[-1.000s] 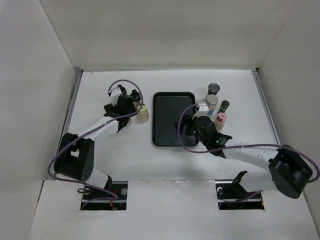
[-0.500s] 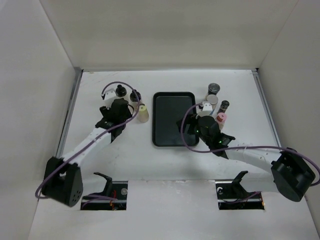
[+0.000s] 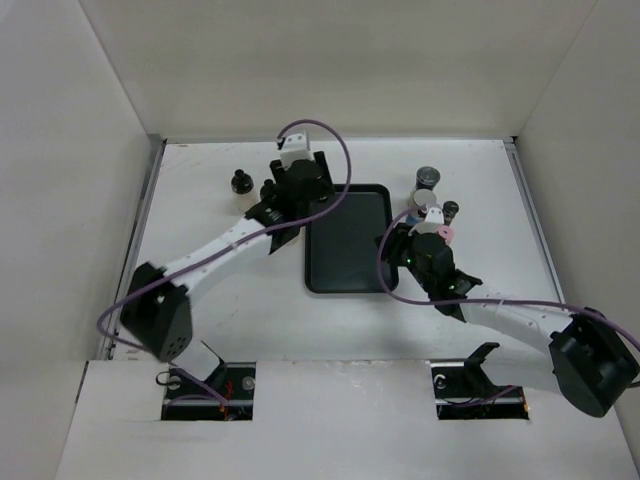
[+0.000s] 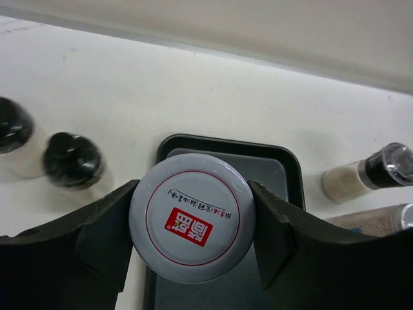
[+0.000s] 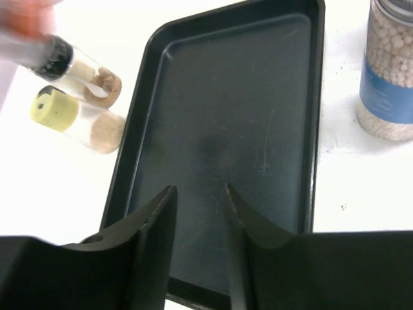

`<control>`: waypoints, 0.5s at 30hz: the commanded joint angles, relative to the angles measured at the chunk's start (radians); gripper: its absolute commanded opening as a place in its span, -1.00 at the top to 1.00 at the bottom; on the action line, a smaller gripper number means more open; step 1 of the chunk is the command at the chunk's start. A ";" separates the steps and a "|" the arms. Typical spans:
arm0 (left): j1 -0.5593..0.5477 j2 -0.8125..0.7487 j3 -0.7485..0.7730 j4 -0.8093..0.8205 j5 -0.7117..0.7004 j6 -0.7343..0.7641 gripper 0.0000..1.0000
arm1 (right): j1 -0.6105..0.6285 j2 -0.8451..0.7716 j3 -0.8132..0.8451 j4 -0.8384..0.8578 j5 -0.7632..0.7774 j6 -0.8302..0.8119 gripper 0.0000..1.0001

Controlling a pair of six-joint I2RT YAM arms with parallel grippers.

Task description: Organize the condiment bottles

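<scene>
The tray (image 3: 340, 262) is overhung by both arms. Over its far left corner the left gripper (image 4: 191, 227) is closed on a grey-lidded jar (image 4: 191, 223), which is clamped between the two fingers with its printed lid turned up to the wrist camera. The right gripper (image 5: 197, 219) is held above the tray's near right part, its fingers narrowly parted with nothing between them. A blue-labelled jar (image 5: 390, 71) is stood just beside the tray's rim. Two black-capped bottles (image 4: 72, 160) are stood left of the tray, beside the held jar but apart from it.
</scene>
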 commanded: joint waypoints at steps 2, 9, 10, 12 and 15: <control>0.013 0.191 0.170 0.132 0.062 0.026 0.37 | -0.006 -0.034 -0.007 0.073 0.015 0.012 0.26; 0.029 0.403 0.299 0.155 0.088 0.030 0.37 | -0.008 -0.042 -0.013 0.079 0.015 0.010 0.00; 0.030 0.427 0.316 0.155 0.089 0.032 0.37 | -0.008 -0.043 -0.013 0.077 0.015 0.009 -0.02; 0.038 0.466 0.336 0.154 0.089 0.033 0.37 | -0.008 -0.047 -0.013 0.079 0.015 0.009 -0.05; 0.053 0.515 0.356 0.152 0.091 0.035 0.37 | -0.009 -0.042 -0.014 0.079 0.015 0.009 -0.07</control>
